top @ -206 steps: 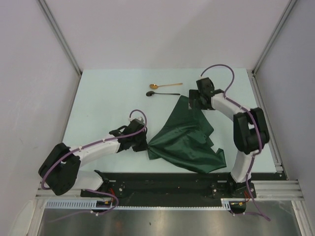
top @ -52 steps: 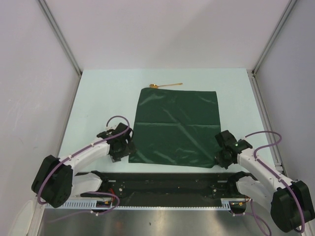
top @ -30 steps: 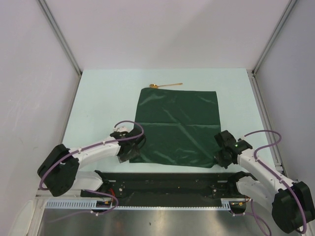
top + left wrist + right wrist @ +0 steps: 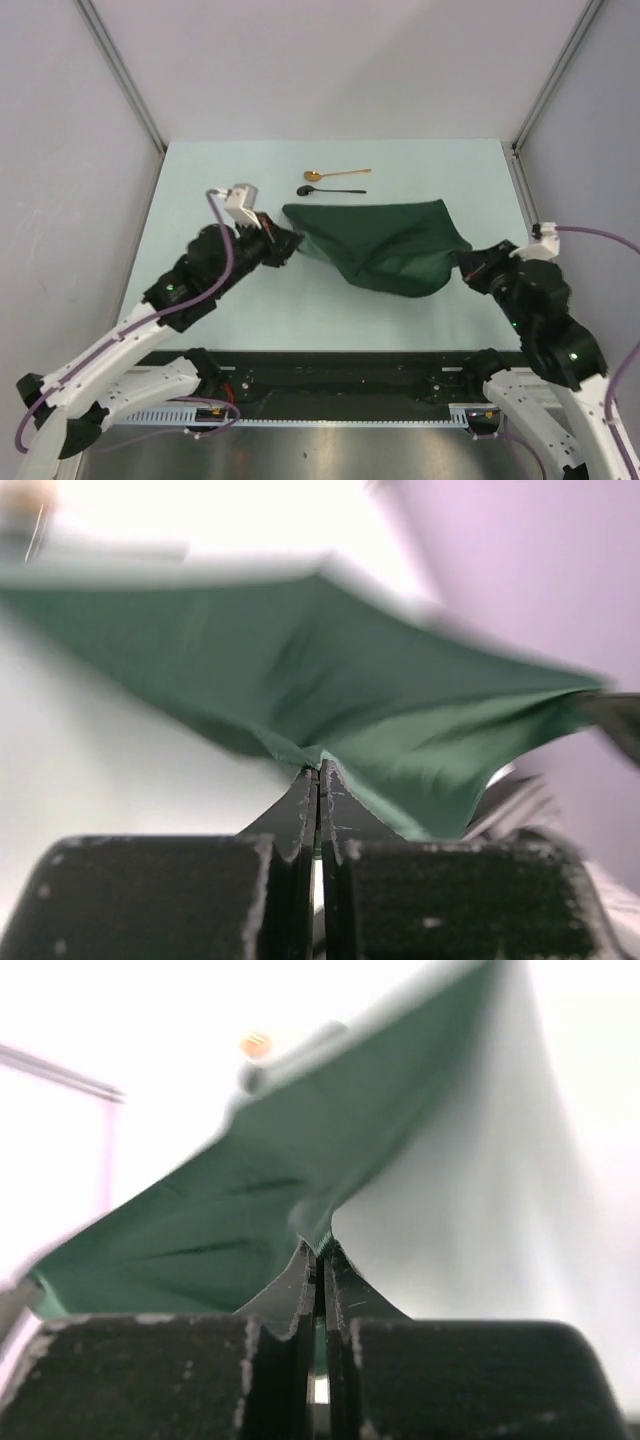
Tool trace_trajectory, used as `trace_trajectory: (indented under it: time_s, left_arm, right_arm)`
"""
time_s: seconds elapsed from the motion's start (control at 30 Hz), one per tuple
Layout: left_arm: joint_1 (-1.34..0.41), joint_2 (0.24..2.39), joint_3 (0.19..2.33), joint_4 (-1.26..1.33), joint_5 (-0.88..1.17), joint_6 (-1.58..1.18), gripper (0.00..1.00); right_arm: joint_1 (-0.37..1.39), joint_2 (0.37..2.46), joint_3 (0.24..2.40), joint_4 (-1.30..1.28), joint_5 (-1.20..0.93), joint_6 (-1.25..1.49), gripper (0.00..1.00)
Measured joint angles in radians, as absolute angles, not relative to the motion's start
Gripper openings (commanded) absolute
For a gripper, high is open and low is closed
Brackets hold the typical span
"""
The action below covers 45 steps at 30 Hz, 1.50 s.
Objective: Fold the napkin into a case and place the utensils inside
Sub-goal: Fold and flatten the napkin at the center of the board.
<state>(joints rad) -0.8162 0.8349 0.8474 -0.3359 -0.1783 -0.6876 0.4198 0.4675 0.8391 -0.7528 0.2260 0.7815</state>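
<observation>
The dark green napkin (image 4: pixel 385 245) hangs lifted between both arms, sagging in the middle above the table. My left gripper (image 4: pixel 290 240) is shut on the napkin's left corner; in the left wrist view the cloth (image 4: pixel 350 700) spreads away from the closed left gripper (image 4: pixel 319 770). My right gripper (image 4: pixel 468 265) is shut on the right corner, and the right wrist view shows the cloth (image 4: pixel 250 1210) pinched at the right gripper (image 4: pixel 322 1250). Behind the napkin lie the utensils: a gold spoon (image 4: pixel 335 174) and a black spoon (image 4: pixel 330 190), side by side.
The pale table (image 4: pixel 200 180) is bounded by white walls with metal posts at the back corners. A black rail (image 4: pixel 340 370) carrying the arm bases runs along the near edge.
Both grippers closed on the napkin's near corners and raised them up and toward the back. The cloth left its flat spread, and the black spoon it covered now shows.
</observation>
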Motion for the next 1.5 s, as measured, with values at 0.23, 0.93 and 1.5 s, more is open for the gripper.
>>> trace_trajectory:
  time_s: [0.23, 0.93, 1.5]
  left_arm:
    - [-0.816, 0.737, 1.111, -0.186, -0.028, -0.459, 0.00]
    - [-0.806, 0.791, 1.251, -0.333, -0.294, -0.385, 0.00]
    - [-0.230, 1.653, 1.264, -0.305, -0.036, -0.582, 0.00]
  right_arm:
    - [0.419, 0.440, 1.174, -0.719, 0.108, 0.554, 0.00]
    - [0.434, 0.599, 1.290, -0.736, 0.221, 0.379, 0.00]
    - [0.064, 1.542, 1.162, -0.189, -0.175, 0.352, 0.00]
